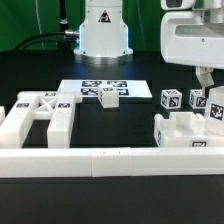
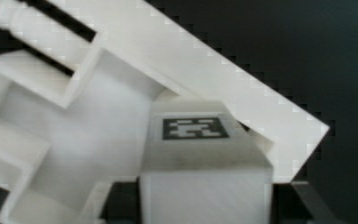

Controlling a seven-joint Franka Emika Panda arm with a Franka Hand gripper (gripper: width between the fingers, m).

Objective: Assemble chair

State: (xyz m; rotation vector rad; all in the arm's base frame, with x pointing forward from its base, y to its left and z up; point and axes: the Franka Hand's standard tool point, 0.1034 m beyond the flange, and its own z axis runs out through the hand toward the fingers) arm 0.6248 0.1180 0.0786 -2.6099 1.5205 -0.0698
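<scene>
My gripper (image 1: 207,86) hangs at the exterior view's right, above a tagged white chair part (image 1: 214,108). In the wrist view the gripper (image 2: 194,205) has its dark fingers (image 2: 309,205) close on both sides of a white tagged part (image 2: 194,150), and a smooth white rail (image 2: 87,90) lies behind it. A blocky chair piece (image 1: 185,130) sits just below and to the left. Two tagged blocks (image 1: 170,100) stand near it. A frame-shaped chair part (image 1: 40,115) lies at the left. A small tagged block (image 1: 108,97) rests by the marker board (image 1: 85,88).
A long plain white border rail (image 1: 100,160) runs along the front of the black table. The robot's white base (image 1: 103,35) stands at the back centre, with cables to its left.
</scene>
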